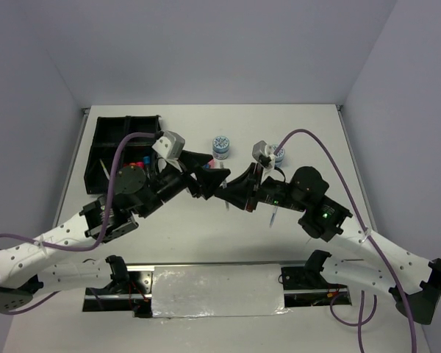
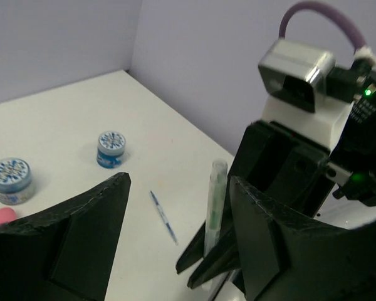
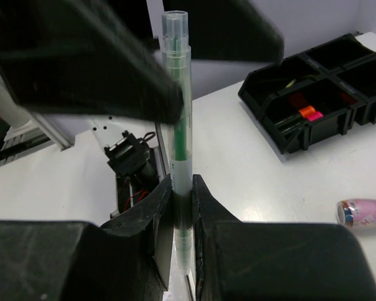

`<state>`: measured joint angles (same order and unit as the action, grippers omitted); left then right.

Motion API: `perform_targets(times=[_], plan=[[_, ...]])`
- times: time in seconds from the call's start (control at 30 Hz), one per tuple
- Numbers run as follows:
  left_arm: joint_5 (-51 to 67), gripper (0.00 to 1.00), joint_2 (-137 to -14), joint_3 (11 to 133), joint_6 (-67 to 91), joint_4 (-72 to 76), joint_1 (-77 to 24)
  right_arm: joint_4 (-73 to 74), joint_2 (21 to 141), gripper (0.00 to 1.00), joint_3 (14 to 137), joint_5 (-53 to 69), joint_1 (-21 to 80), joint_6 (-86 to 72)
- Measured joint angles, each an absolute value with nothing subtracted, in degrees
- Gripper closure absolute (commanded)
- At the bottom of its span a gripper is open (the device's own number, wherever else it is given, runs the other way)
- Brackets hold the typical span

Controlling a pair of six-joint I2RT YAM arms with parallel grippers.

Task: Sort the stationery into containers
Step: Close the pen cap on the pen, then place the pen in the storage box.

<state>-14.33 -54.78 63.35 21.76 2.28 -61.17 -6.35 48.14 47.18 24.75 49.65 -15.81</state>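
My right gripper [image 3: 183, 200] is shut on a clear pen with green ink [image 3: 178, 119] and holds it upright above the table. My left gripper [image 2: 178, 182] is open, one finger on each side of that pen [image 2: 214, 200], not touching it. In the top view the two grippers meet mid-table, the left [image 1: 213, 176] and the right [image 1: 233, 188]. A thin blue pen [image 2: 163, 217] lies on the table. Two blue-white tubs [image 2: 111, 148] [image 2: 11, 180] stand beyond it. A pink tube [image 3: 363, 213] lies flat. The black organiser tray [image 1: 103, 151] sits far left with capped markers [image 3: 306, 113] in one compartment.
The blue pen [image 1: 273, 215] lies near the right arm's wrist. One tub [image 1: 220, 147] stands at table centre, the other [image 1: 278, 156] beside the right wrist camera. Purple cables loop over both arms. Grey walls close the table on three sides.
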Motion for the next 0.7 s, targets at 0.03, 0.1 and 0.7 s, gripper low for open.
perform_targets(times=[0.03, 0.1, 0.7], plan=[[-13.9, 0.26, -54.8, 62.5, 22.5, 2.4, -61.1, -6.3, 48.3, 1.00, 47.3, 24.2, 49.6, -15.8], [-12.9, 0.28, -54.8, 60.7, 23.2, 2.6, -61.0, -6.2, 48.9, 1.00, 47.9, 23.2, 49.6, -15.8], [-16.8, 1.00, -63.4, 68.4, 21.7, -7.4, -44.2, -4.9, 50.9, 0.00, 45.5, 17.9, 41.4, -19.6]])
